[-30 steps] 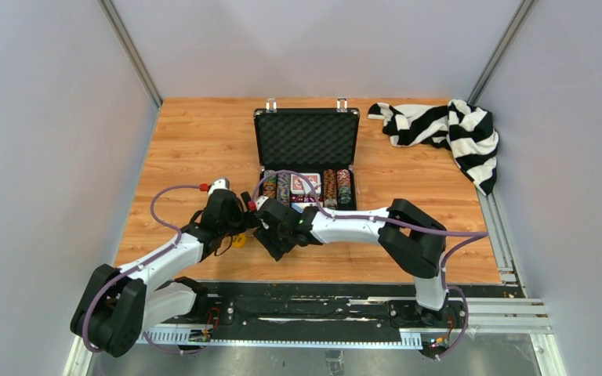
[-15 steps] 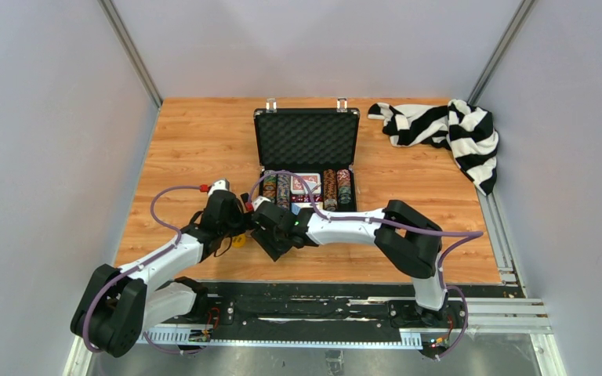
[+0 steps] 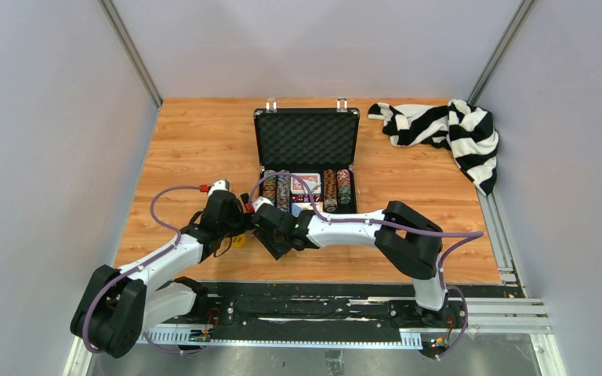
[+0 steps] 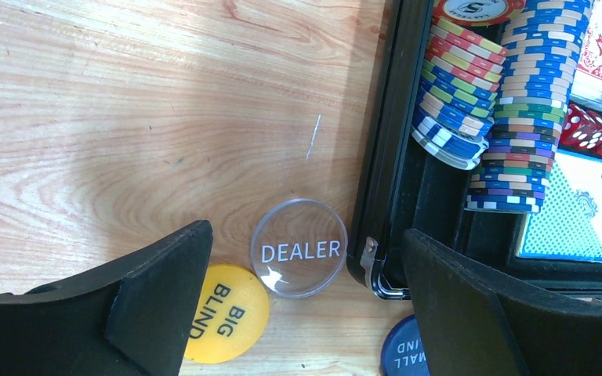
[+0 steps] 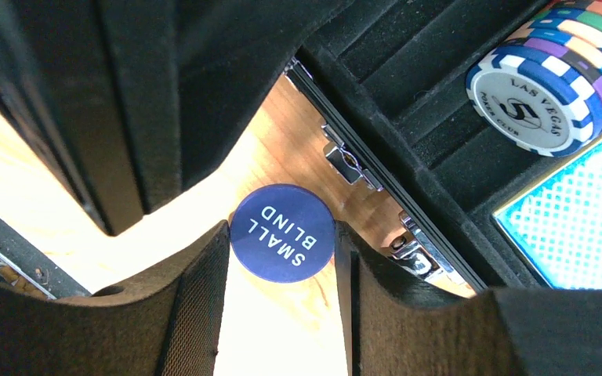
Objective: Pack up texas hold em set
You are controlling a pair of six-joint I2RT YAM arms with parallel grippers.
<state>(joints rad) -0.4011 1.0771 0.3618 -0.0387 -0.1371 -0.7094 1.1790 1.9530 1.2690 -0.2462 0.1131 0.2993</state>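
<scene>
The black briefcase [image 3: 306,137] lies open at the table's middle, with chip stacks [image 3: 329,188] and card decks in its base. In the left wrist view my left gripper [image 4: 306,235] is open and low over the clear DEALER button [image 4: 299,247], with the yellow BIG BLIND button [image 4: 227,325] beside its left finger. Chips [image 4: 517,102], red dice [image 4: 588,129] and a teal deck [image 4: 568,211] lie in the case. My right gripper [image 5: 282,231] is closing on the blue SMALL BLIND button [image 5: 282,233], which lies on the wood just outside the case's front latch [image 5: 349,164].
A black-and-white striped cloth [image 3: 447,129] lies at the back right. The two grippers [image 3: 255,231] are crowded together at the case's front left corner. The case wall [image 4: 392,157] stands right beside the left gripper's right finger.
The right arm has shifted slightly left toward the left gripper. The left arm has barely moved.
</scene>
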